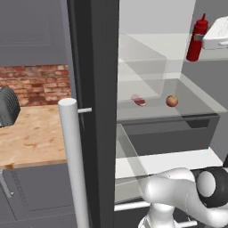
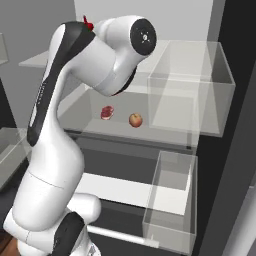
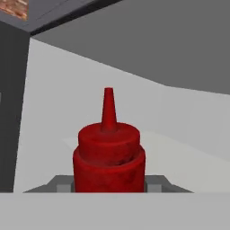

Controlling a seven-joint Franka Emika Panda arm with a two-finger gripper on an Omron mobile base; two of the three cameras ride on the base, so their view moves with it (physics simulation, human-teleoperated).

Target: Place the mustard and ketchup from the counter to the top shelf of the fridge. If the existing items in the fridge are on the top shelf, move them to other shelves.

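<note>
My gripper [image 1: 205,41] is shut on the ketchup [image 1: 197,38], a slim red bottle held upright high inside the fridge [image 1: 95,89], over the top shelf [image 1: 151,46]. I cannot tell whether its base touches the glass. In the hand view the ketchup [image 3: 109,152] stands close up between the fingers of the gripper [image 3: 109,185]. Its red nozzle [image 2: 88,22] peeks from behind the arm. The meat [image 1: 139,100] and the apple [image 1: 172,101] lie on the shelf below; they are the meat [image 2: 107,112] and the apple [image 2: 135,120] in the right base view. The mustard is out of view.
The open fridge door with its long silver handle [image 1: 73,164] stands between the counter [image 1: 31,138] and the shelves. Clear door bins [image 2: 190,95] hang at the right. A grey drawer [image 1: 169,133] sits under the lower shelf. A dark appliance [image 1: 6,107] sits at the counter's left.
</note>
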